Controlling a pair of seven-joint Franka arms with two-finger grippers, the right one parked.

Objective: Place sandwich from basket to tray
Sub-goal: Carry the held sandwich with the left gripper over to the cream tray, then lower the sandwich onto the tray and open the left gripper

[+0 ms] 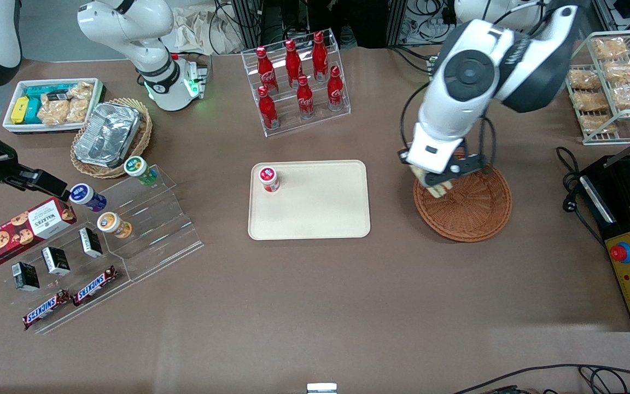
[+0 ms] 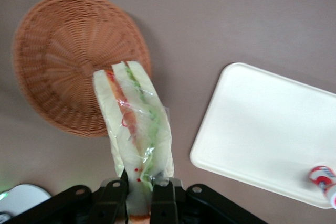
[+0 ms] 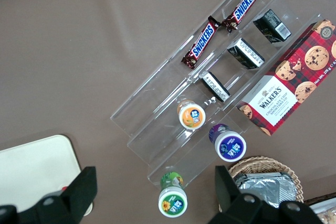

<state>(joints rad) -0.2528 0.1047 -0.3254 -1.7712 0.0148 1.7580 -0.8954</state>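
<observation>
The step in hand looks like the carry: the sandwich [image 1: 436,187] is lifted out of the basket [image 1: 471,210] and is not yet over the tray [image 1: 315,210]. In the front view the pincer [image 1: 439,183] hangs at centre right of the frame, over the basket's rim on the side nearest the tray, with the wedge hanging below it. The wrist view shows the grip plainly: the two black fingers [image 2: 164,198] are clenched on one end of the wrapped sandwich [image 2: 135,124], drawn in to about the thickness of the bread, and the pale wedge with its red, orange and green layers juts out from them clear of the weave, so nothing else touches the pincer [image 2: 139,195]. From that camera the round reddish-brown basket [image 2: 63,61] looks empty, and the cream tray [image 2: 262,129] lies apart from it on the brown surface [image 2: 226,19]. The next move, as I judge it, calls for a sideways travel toward the middle of the surface at enough height to clear the tray's low rim, then a descent onto bare tray. A small red-capped jar [image 1: 269,178] stands in the tray's upper left corner in the front view, so the sandwich is best set down well apart from it. The grip is only on one end, so the wedge could swing or slip.
</observation>
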